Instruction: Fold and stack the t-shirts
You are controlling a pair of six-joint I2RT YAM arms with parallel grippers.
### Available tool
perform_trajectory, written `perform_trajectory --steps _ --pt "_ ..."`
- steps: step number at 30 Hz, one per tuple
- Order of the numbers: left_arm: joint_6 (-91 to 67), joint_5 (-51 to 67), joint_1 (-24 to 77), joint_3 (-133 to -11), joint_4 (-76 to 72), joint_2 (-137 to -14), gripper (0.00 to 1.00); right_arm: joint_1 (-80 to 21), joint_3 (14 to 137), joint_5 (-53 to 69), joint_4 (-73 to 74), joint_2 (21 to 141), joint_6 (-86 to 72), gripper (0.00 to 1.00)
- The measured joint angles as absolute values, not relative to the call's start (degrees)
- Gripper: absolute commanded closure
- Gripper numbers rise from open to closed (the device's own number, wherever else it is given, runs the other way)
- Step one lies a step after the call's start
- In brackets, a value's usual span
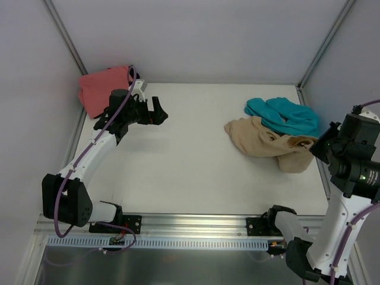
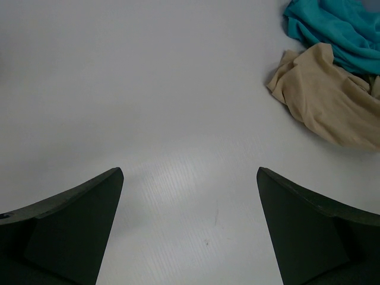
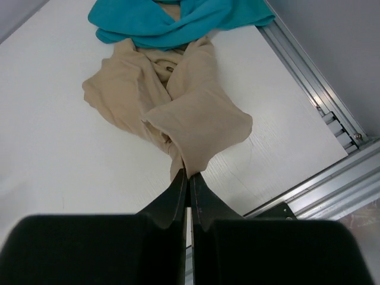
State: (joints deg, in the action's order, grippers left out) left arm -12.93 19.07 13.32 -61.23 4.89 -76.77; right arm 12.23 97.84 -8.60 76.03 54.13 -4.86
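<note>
Tan t-shirt (image 1: pixel 267 145) lies crumpled at the right, touching the teal t-shirt (image 1: pixel 285 116); our right gripper (image 3: pixel 189 175) pinches just its near edge. Pulling could slip that thin bite or drag teal along. Left gripper (image 1: pixel 157 111) gapes empty.

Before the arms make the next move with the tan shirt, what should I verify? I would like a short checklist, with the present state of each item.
1. The right claw is shut on the tan shirt: ok, cloth is pinched between its tips.
2. Which part is pinched, hem or sleeve: cannot tell.
3. The left claw is open and empty: ok, it hangs over bare table.
4. The tan shirt is free of the teal shirt: not ok, the two touch and overlap.
5. The coral shirt is out of the way: ok, it lies at the far left corner.
</note>
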Motion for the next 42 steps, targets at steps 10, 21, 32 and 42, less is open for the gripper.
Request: perform_trajectory --steps 10,21,32,42 --pt "-20.12 31.70 16.01 -67.96 0.89 -90.11 0.01 12.23 75.81 -3.62 76.79 41.30 -9.69 0.99" --pt "-23.66 36.03 17.63 -76.20 0.73 -99.63 0.01 12.23 64.95 -2.33 74.06 37.63 -11.88 0.00" --pt "-24.27 35.66 17.61 -73.97 1.83 -96.79 0.01 12.23 68.55 -3.51 49.43 69.87 -11.57 0.01" --pt "-22.76 31.92 17.58 -73.14 7.46 -89.65 0.02 12.12 83.48 -2.28 36.05 103.24 -14.61 0.05"
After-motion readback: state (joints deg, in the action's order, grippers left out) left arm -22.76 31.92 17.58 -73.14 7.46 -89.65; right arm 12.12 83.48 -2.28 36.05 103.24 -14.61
